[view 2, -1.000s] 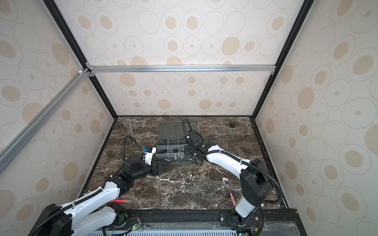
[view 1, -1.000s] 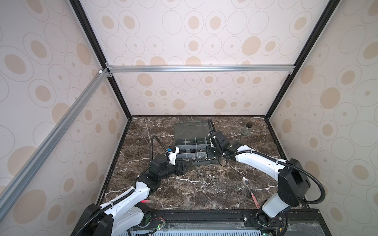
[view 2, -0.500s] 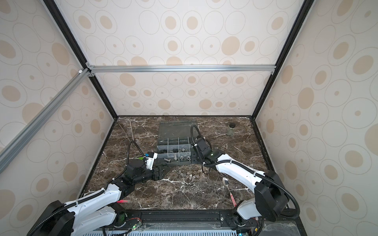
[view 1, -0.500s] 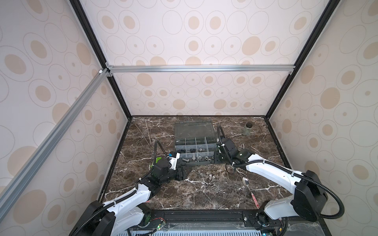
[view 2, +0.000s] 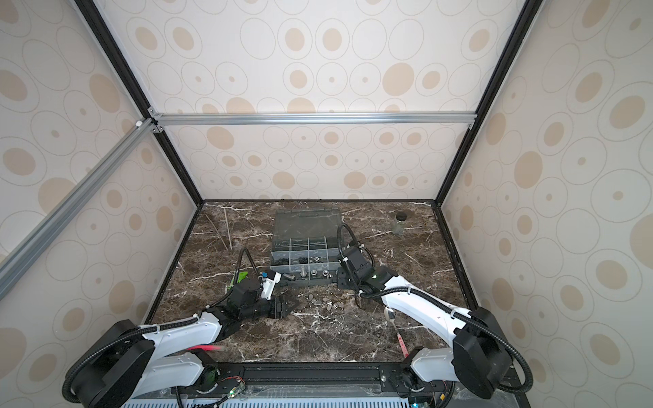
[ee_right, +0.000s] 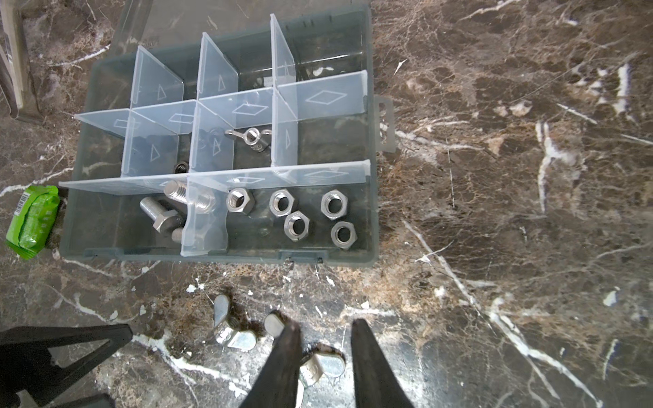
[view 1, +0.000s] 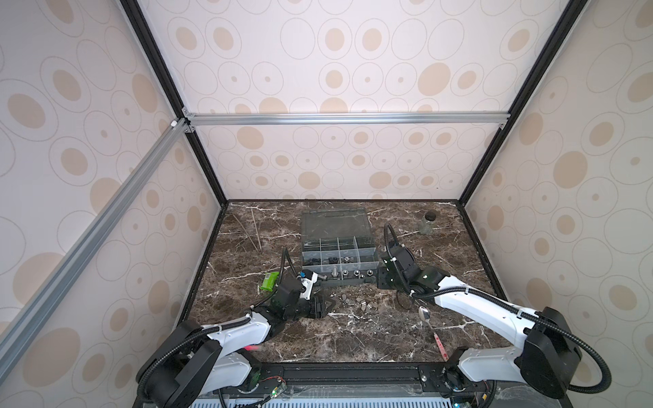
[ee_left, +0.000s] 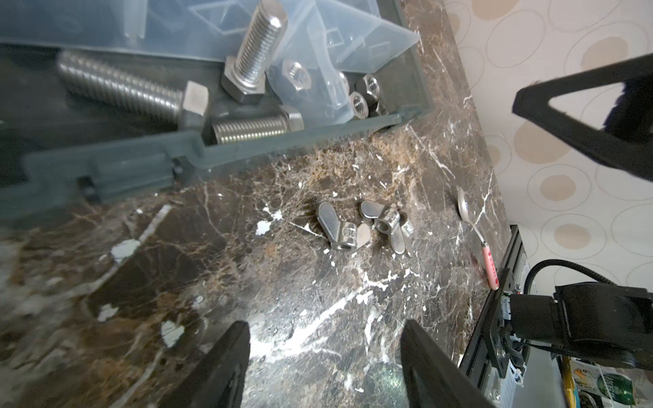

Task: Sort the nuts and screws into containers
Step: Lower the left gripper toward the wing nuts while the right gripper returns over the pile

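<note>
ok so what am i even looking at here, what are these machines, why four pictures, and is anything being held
These are two white robot arms, the left arm and the right arm, at a marble table; each ends in two black fingers. The two wide pictures come from two cameras high above, nearly identical. The close-ups come from a camera on each wrist. On the table: an open grey box with screws and hex nuts in its front row, loose wing nuts before it, a spoon, a green packet, a jar and thin sticks. The left fingers stand wide apart; the right fingers are slightly apart near the wing nuts. Neither pair holds anything.
</note>
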Controlling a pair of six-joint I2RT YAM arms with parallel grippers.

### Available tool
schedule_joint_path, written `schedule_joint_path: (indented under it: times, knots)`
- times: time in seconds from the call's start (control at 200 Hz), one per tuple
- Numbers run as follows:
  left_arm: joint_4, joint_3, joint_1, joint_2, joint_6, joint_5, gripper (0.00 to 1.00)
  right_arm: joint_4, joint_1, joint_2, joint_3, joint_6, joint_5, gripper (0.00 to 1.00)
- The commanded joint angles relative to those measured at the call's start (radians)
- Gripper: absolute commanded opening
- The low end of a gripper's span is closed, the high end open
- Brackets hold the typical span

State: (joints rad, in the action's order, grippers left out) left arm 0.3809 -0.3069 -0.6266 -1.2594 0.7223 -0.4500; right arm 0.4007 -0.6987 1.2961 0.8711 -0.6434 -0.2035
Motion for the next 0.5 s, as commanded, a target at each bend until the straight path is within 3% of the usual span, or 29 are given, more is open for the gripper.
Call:
schedule_joint_path:
  times: [0.0, 0.495]
  knots:
    - [0.038, -0.063, -0.022, -0.057, 0.018, -0.005, 0.66, 0.014, 0.006, -0.03, -0.012, -0.021, -0.027, 0.29]
    - [0.109, -0.177, -0.074, -0.297, 0.034, -0.015, 0.58, 0.024, 0.006, -0.073, -0.041, -0.032, -0.048, 0.29]
